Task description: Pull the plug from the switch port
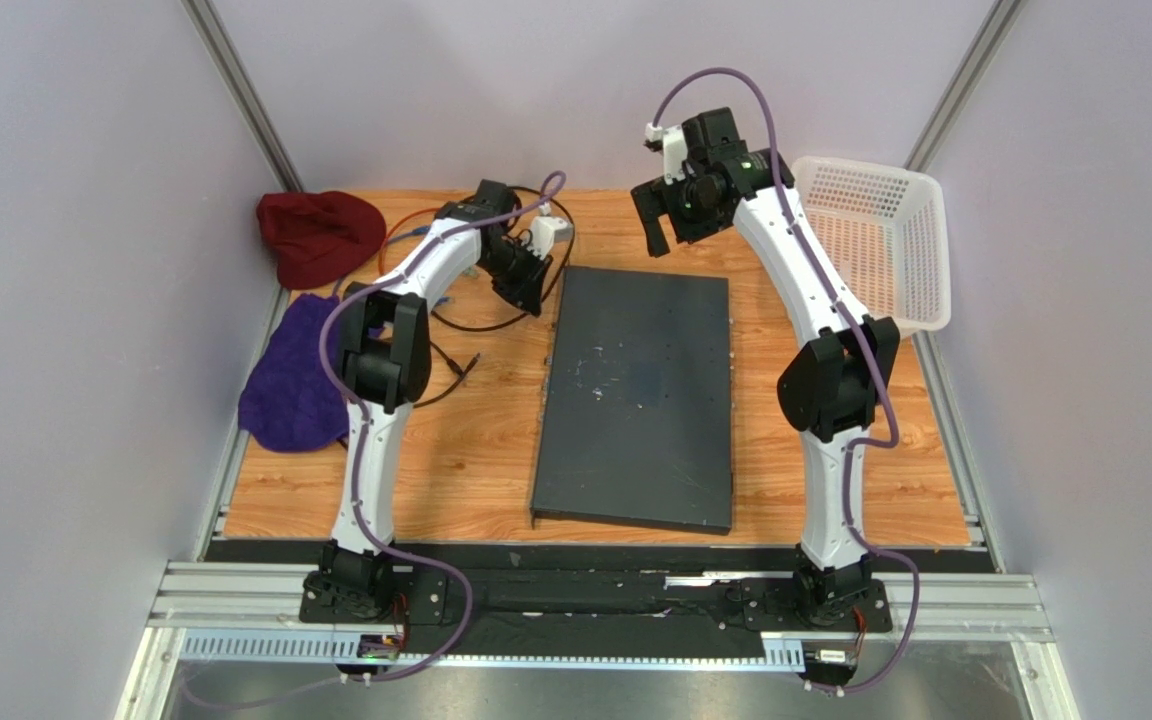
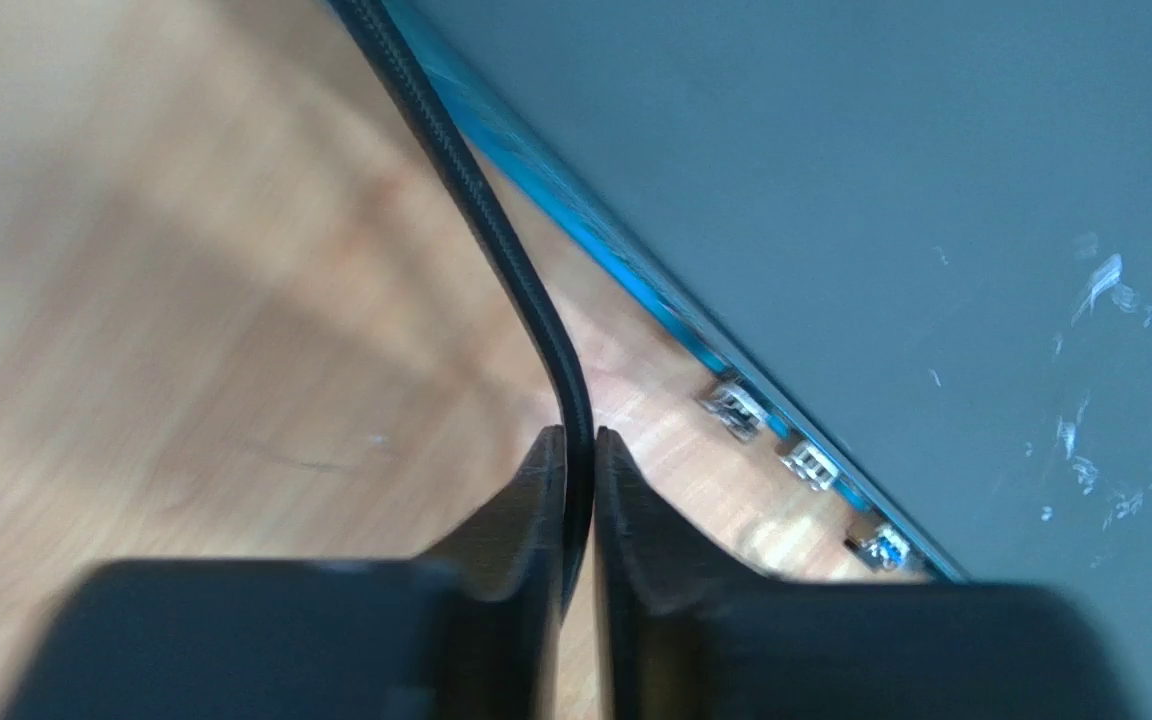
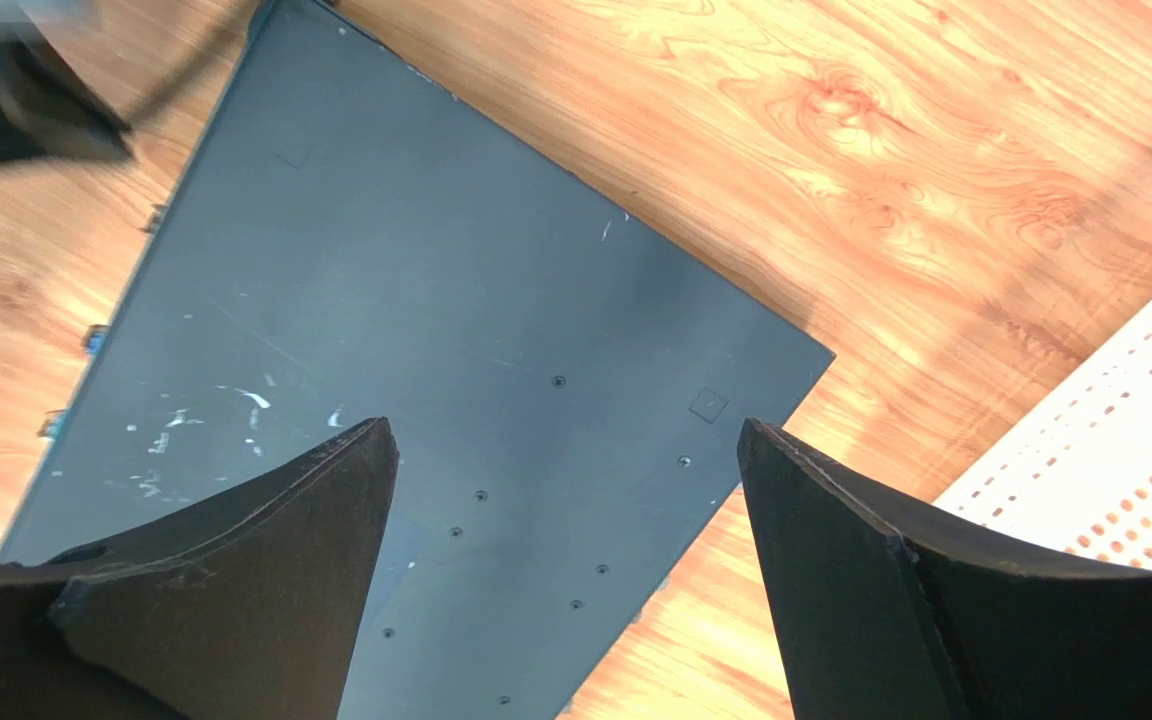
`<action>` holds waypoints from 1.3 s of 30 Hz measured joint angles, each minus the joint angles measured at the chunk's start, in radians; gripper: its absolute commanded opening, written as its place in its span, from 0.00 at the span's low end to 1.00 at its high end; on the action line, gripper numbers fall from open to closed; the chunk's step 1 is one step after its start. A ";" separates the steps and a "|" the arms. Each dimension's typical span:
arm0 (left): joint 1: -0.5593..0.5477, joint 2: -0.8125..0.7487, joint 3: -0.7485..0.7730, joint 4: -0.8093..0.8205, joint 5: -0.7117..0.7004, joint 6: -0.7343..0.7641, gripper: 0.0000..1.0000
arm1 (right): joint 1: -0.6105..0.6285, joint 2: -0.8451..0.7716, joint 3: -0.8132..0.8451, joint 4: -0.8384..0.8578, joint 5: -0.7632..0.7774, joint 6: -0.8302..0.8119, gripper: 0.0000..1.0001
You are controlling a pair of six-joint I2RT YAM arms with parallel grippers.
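Observation:
The switch [image 1: 635, 398] is a large flat dark grey box lying in the middle of the wooden table. My left gripper [image 1: 525, 281] is at its far left edge. In the left wrist view this gripper [image 2: 578, 450] is shut on a thin black cable [image 2: 530, 293]. The cable runs up along the switch's blue-edged side [image 2: 913, 225], past a row of ports [image 2: 785, 455]. The plug itself does not show. My right gripper [image 1: 672, 225] hangs open and empty above the switch's far end. It also shows in the right wrist view [image 3: 560, 443], above the switch top [image 3: 432, 345].
A white mesh basket [image 1: 883, 240] stands at the far right and shows in the right wrist view [image 3: 1123, 450]. A red cloth [image 1: 319, 236] and a purple cloth [image 1: 294, 375] lie at the left. Loose black cable [image 1: 455, 360] loops left of the switch.

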 measured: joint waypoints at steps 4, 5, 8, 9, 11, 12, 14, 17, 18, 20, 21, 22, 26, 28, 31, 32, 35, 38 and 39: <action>0.039 0.021 0.105 -0.031 0.016 -0.011 0.00 | 0.011 0.004 0.000 0.001 0.024 -0.026 0.89; 0.046 0.011 0.117 -0.037 0.019 -0.008 0.00 | 0.012 0.004 0.000 0.001 0.024 -0.031 0.89; 0.063 -0.026 0.193 -0.121 0.011 0.043 0.00 | 0.013 0.004 0.000 0.000 0.025 -0.039 0.89; 0.068 -0.037 0.238 -0.152 0.000 0.074 0.00 | 0.013 0.004 0.001 0.000 0.024 -0.039 0.89; 0.072 -0.070 0.329 -0.229 -0.043 0.158 0.00 | 0.012 0.006 0.013 -0.002 0.024 -0.042 0.89; 0.072 -0.093 0.348 -0.256 -0.066 0.200 0.00 | 0.012 0.011 0.026 -0.003 0.024 -0.042 0.89; 0.076 -0.163 0.345 -0.307 -0.134 0.298 0.00 | 0.012 0.024 0.058 -0.002 0.024 -0.042 0.89; 0.090 -0.286 0.234 -0.354 -0.244 0.445 0.00 | 0.012 0.045 0.093 0.003 0.022 -0.042 0.89; 0.098 -0.312 0.199 -0.373 -0.269 0.476 0.08 | 0.012 0.050 0.098 0.002 0.021 -0.042 0.89; 0.122 -0.324 0.156 -0.385 -0.293 0.509 0.21 | 0.012 0.060 0.101 0.003 0.018 -0.042 0.89; 0.134 -0.319 0.142 -0.385 -0.299 0.513 0.29 | 0.012 0.066 0.101 0.002 0.015 -0.042 0.89; 0.146 -0.304 0.128 -0.385 -0.299 0.507 0.33 | 0.012 0.069 0.101 0.002 0.014 -0.042 0.89; 0.177 -0.213 0.117 -0.365 -0.258 0.427 0.51 | 0.012 0.078 0.101 -0.001 0.013 -0.042 0.89; 0.179 -0.169 0.117 -0.343 -0.229 0.357 0.55 | 0.012 0.078 0.096 0.002 0.013 -0.042 0.89; 0.172 -0.128 0.129 -0.318 -0.201 0.235 0.57 | 0.012 0.075 0.063 0.006 0.013 -0.044 0.89; 0.171 -0.122 0.137 -0.307 -0.182 0.190 0.59 | 0.012 0.072 0.042 0.007 0.014 -0.047 0.89; 0.170 -0.137 0.145 -0.269 -0.092 0.094 0.59 | 0.011 0.063 -0.018 0.002 0.014 -0.053 0.89; 0.167 -0.185 0.105 -0.199 0.046 -0.033 0.57 | 0.011 0.039 -0.088 0.002 0.013 -0.057 0.89; 0.167 -0.200 0.084 -0.172 0.095 -0.079 0.56 | 0.011 0.024 -0.117 0.000 0.013 -0.057 0.89</action>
